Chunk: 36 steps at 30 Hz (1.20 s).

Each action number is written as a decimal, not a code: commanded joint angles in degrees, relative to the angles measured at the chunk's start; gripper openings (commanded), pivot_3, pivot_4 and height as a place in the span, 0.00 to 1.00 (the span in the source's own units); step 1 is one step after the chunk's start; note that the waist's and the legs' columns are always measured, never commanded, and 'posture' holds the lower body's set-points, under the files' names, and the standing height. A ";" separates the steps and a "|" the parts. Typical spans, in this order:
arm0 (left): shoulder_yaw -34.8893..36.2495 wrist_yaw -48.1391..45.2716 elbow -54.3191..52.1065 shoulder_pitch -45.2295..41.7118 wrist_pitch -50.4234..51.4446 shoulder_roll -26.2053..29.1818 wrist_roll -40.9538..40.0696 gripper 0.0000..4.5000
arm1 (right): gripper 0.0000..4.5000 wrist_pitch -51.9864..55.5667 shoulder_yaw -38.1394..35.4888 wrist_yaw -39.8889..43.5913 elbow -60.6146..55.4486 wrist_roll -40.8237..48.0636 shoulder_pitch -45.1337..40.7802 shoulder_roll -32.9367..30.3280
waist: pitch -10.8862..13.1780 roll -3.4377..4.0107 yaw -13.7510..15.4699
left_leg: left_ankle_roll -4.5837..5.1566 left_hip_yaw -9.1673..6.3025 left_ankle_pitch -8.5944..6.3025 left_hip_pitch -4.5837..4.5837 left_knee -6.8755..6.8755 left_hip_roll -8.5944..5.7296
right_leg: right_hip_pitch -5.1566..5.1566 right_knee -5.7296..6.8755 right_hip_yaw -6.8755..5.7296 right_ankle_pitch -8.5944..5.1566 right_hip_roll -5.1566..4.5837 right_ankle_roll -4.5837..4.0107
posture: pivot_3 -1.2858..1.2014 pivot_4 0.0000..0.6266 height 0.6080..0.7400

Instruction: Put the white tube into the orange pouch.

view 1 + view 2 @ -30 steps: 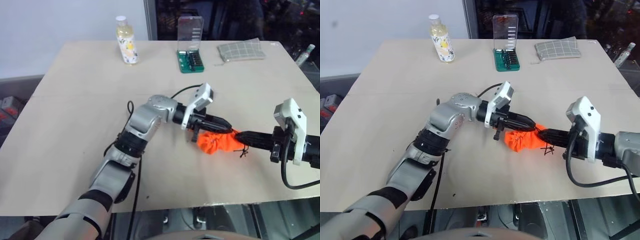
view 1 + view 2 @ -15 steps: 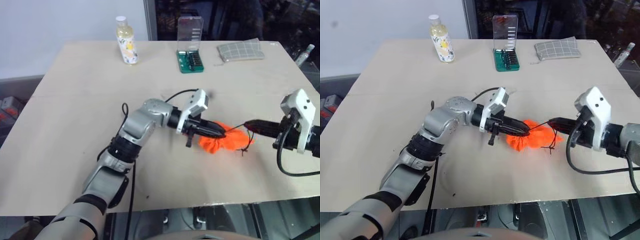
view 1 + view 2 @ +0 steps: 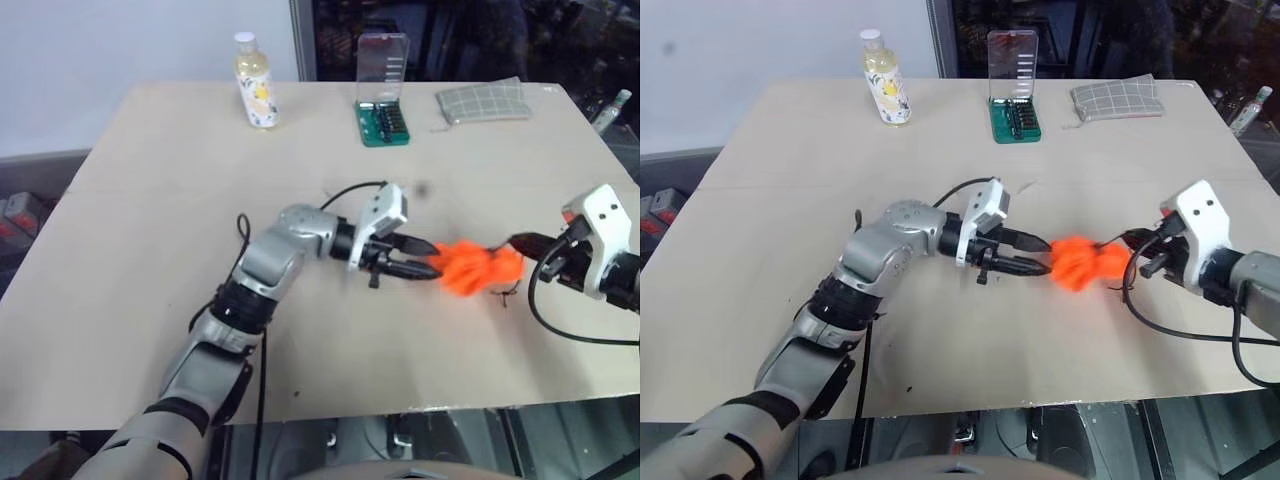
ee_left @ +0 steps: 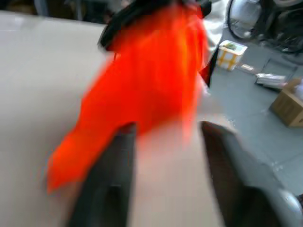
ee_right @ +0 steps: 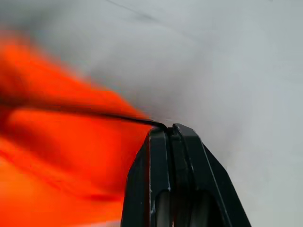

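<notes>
Sitting bunched mid-table, the bright orange fabric drawstring pouch (image 3: pixel 478 266) lies between both grippers. Left gripper (image 3: pixel 428 260) has its jaws spread apart at the pouch's near edge, gripping nothing. Right gripper (image 5: pixel 169 128) is pinched tight on the thin dark drawstring cord (image 5: pixel 94 114). White tube isn't discernible. Beige wooden table (image 3: pixel 180 190) underneath.

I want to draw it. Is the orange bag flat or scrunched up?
Scrunched up: the orange pouch is a bunched lump, its cord pinched by the right gripper.
</notes>
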 commanded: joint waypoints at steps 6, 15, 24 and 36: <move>12.17 4.59 -8.95 9.77 -3.03 8.98 -0.83 1.00 | 0.85 -10.20 -10.31 6.45 -7.78 -8.32 21.52 5.91 | -0.12 0.25 -0.66 | -0.05 0.02 0.02 0.16 -0.16 0.09 | 0.01 0.02 0.26 -0.01 0.07 0.01 | 0.52 0.24 1.00; 18.01 6.79 -11.82 17.03 -2.75 14.37 -2.24 1.00 | 0.85 -11.09 -2.06 14.30 -6.52 -14.32 23.89 2.06 | -0.21 0.19 -0.55 | 0.16 0.03 -0.12 0.31 -0.08 0.09 | 0.12 0.00 0.31 -0.15 0.04 -0.21 | 0.52 0.24 1.00; 22.28 8.06 -14.45 20.52 -2.24 17.03 -3.98 1.00 | 0.85 -12.61 20.93 10.69 2.44 -22.56 -0.81 12.79 | -0.24 0.18 -0.62 | -0.16 -0.01 0.08 0.19 -0.19 0.10 | -0.04 0.04 0.41 0.00 0.20 -0.05 | 0.52 0.24 1.00; 37.13 8.77 -23.86 40.73 -1.13 23.99 -10.38 1.00 | 0.99 -12.73 -3.15 23.25 -10.94 -15.49 13.22 5.57 | -0.19 0.22 0.12 | -0.01 0.00 -0.04 0.02 -0.25 -0.02 | -0.08 -0.12 0.35 0.03 -0.06 -0.07 | 0.52 0.24 1.00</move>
